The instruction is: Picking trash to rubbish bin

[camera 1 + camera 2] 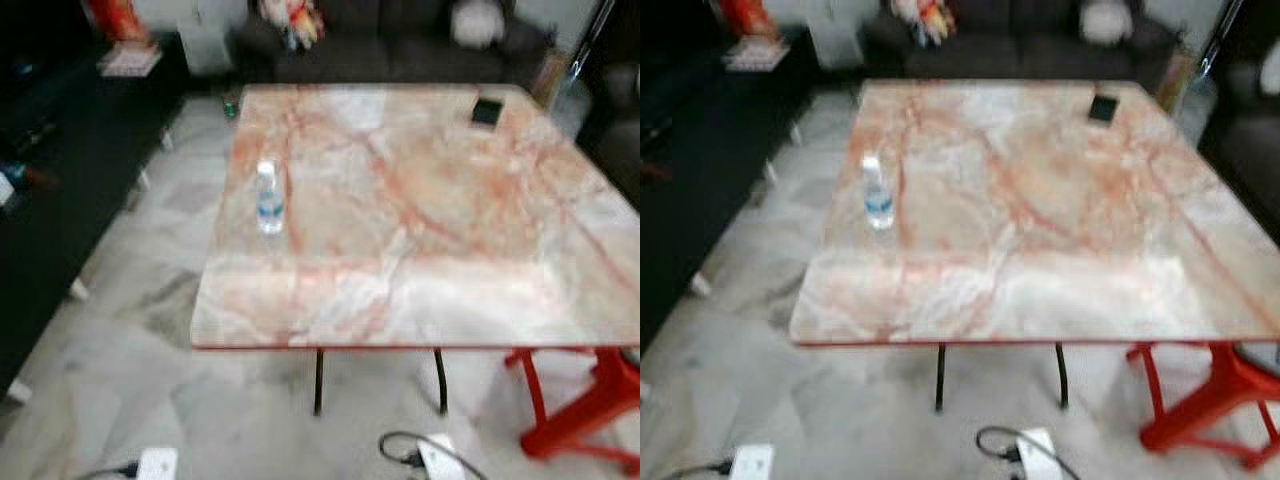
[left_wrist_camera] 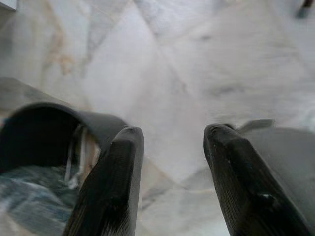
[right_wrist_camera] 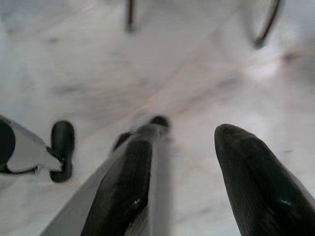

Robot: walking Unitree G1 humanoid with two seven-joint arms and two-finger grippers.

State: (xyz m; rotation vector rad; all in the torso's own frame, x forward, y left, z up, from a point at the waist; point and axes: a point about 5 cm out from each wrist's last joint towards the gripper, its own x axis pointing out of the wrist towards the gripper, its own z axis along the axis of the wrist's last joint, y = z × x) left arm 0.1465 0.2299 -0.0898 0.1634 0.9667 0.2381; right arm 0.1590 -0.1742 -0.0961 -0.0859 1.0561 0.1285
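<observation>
A clear plastic water bottle (image 1: 268, 198) with a blue label stands upright on the pink-veined marble table (image 1: 420, 270), near the table's left side. My left gripper (image 2: 172, 147) hangs open over the marble floor, nothing between its black fingers (image 2: 115, 182). My right gripper (image 3: 184, 147) is open too, pointing down at the floor, with nothing held.
A small dark object (image 1: 486, 111) lies at the table's far right corner. A red stool frame (image 1: 590, 410) stands under the table's right side. Power strips and a cable (image 1: 425, 455) lie on the floor in front. A dark sofa (image 1: 400, 40) stands behind.
</observation>
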